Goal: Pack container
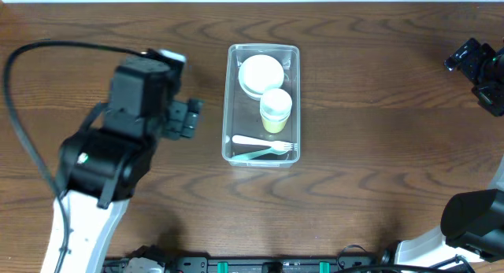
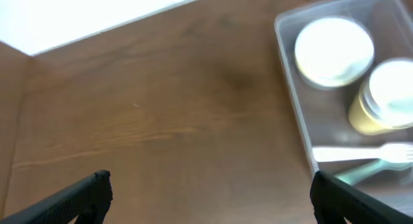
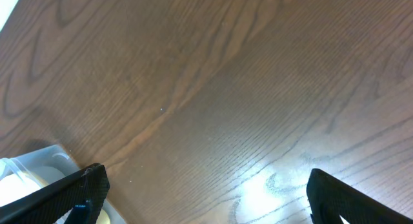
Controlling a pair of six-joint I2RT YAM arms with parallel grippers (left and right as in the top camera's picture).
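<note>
— Where do we see the container (image 1: 227, 108)?
— We see it at the middle of the tabletop (image 1: 378, 108), near the left fingers (image 2: 84, 195) and well apart from the right fingers (image 3: 77, 195). Inside it lie white bowls (image 1: 261, 75), a cup (image 1: 276, 106) and a white fork (image 1: 256, 141).
— And what do the fingers hold?
— We find both pairs spread wide and holding nothing, each over the wood
</note>
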